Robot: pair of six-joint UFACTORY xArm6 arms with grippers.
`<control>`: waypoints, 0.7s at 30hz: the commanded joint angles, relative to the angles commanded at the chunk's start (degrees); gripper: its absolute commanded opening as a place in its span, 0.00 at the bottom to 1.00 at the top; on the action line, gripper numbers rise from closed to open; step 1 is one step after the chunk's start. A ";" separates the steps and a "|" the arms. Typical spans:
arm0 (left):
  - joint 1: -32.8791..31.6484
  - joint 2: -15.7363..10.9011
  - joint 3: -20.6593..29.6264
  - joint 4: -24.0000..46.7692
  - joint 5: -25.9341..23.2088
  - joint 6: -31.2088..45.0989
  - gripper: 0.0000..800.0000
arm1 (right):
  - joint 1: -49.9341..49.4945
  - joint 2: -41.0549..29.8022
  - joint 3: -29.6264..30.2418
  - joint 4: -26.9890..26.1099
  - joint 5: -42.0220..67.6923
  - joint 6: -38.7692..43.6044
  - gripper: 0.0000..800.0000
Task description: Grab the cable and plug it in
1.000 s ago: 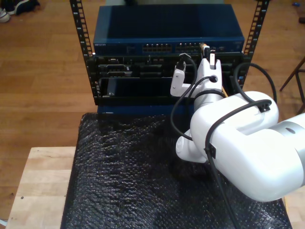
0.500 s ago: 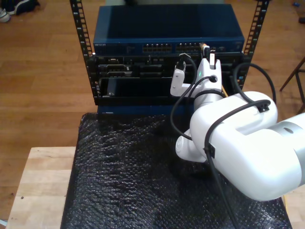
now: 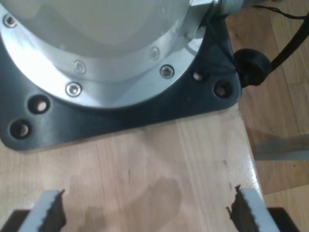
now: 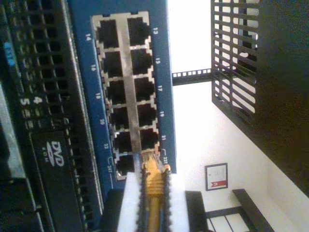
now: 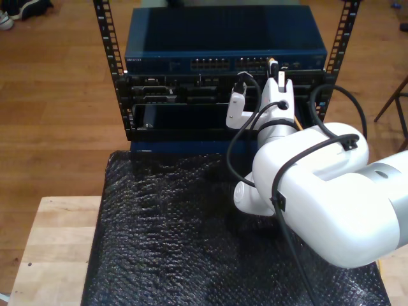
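Note:
The yellow-orange cable [image 4: 153,186] is pinched between the white fingers [image 4: 129,208] of my second gripper [image 4: 152,198], which is shut on it. Its clear plug [image 4: 150,159] sits at the mouth of the port marked 23, in the last column of the blue switch [image 4: 82,58]; how deep it sits is unclear. In the exterior view my second gripper [image 5: 275,69] reaches to the right end of the switch's [image 5: 191,48] port row, with a bit of yellow cable [image 5: 272,62] at its tip. My first gripper [image 3: 147,212] stands open over bare wood, with nothing between its fingers [image 3: 48,212].
Black rack units [image 5: 178,95] sit under the switch between two perforated rack posts [image 5: 107,38]. A black bubble-wrap mat [image 5: 166,236] covers the wooden table [image 5: 51,248]. A black arm base plate [image 3: 145,111] lies just ahead of my first gripper. Black arm cables [image 5: 239,146] loop beside the second arm.
My second gripper has moved slightly forward toward the switch with the cable, bringing the plug closer to the port row.

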 joint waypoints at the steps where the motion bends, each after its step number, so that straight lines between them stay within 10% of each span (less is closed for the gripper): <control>1: 0.00 0.00 -0.09 0.00 0.00 0.00 1.00 | 0.00 0.00 0.00 0.00 0.00 0.00 0.00; 21: 0.00 0.00 0.00 0.00 0.00 0.00 1.00 | -0.18 1.76 -2.29 -1.67 1.14 0.00 0.00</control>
